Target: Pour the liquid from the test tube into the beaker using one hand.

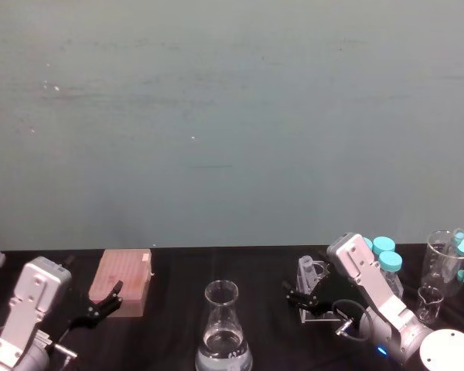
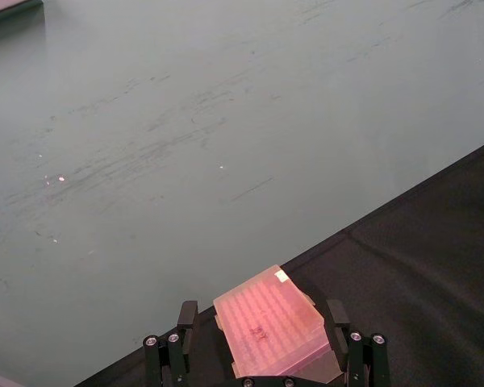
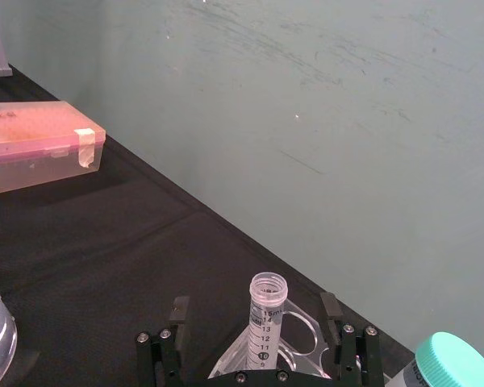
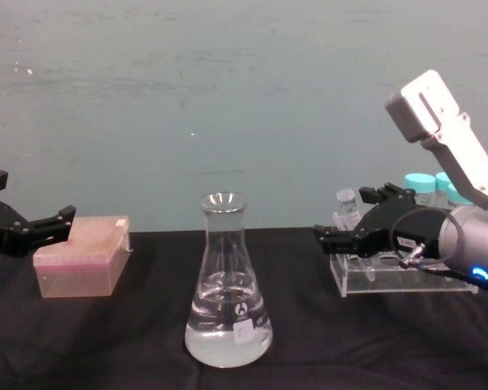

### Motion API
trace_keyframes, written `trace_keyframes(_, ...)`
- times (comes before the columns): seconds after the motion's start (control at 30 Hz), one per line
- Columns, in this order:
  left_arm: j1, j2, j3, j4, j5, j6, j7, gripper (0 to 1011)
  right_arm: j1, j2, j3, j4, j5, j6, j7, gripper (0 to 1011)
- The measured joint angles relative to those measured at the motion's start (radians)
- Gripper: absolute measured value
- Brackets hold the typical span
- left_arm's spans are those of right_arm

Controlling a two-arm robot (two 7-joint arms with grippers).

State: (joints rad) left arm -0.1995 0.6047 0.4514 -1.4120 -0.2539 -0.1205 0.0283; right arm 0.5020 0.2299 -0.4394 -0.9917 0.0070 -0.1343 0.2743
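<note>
The test tube (image 3: 267,316) stands upright and uncapped in a clear acrylic rack (image 4: 390,275) at the right of the black table. My right gripper (image 3: 254,310) is open, one finger on each side of the tube, neither touching it. The same gripper (image 4: 348,215) reaches in from the right towards the test tube (image 4: 346,205). I cannot tell how much liquid the tube holds. The beaker (image 4: 228,284), a conical flask, stands at the centre front with clear liquid in its base. That beaker (image 1: 223,328) is well left of the tube (image 1: 306,270). My left gripper (image 1: 100,301) rests open at the far left.
A pink pipette-tip box (image 4: 81,256) sits just in front of the left gripper (image 2: 258,318). Teal-capped tubes (image 1: 385,255) stand in the rack behind the right arm, and clear glassware (image 1: 441,270) stands at the far right. A grey-green wall closes off the table's back edge.
</note>
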Motion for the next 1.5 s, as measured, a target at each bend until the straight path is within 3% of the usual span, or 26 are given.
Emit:
trace_keyframes(0.47, 0.000, 0.000, 0.000, 0.000, 0.000, 0.000, 0.000, 1000, 0.000, -0.004, 0.005, 0.002, -0.006, -0.003, 0.003, 989)
trace_keyframes(1.0, 0.000, 0.000, 0.000, 0.000, 0.000, 0.000, 0.000, 1000, 0.000, -0.002, 0.003, 0.002, -0.004, -0.002, 0.003, 568)
trace_keyframes(1.33, 0.000, 0.000, 0.000, 0.000, 0.000, 0.000, 0.000, 1000, 0.000, -0.002, 0.003, 0.001, -0.004, -0.002, 0.002, 226)
trace_keyframes(1.5, 0.000, 0.000, 0.000, 0.000, 0.000, 0.000, 0.000, 1000, 0.000, -0.002, 0.003, 0.001, -0.004, -0.002, 0.002, 204)
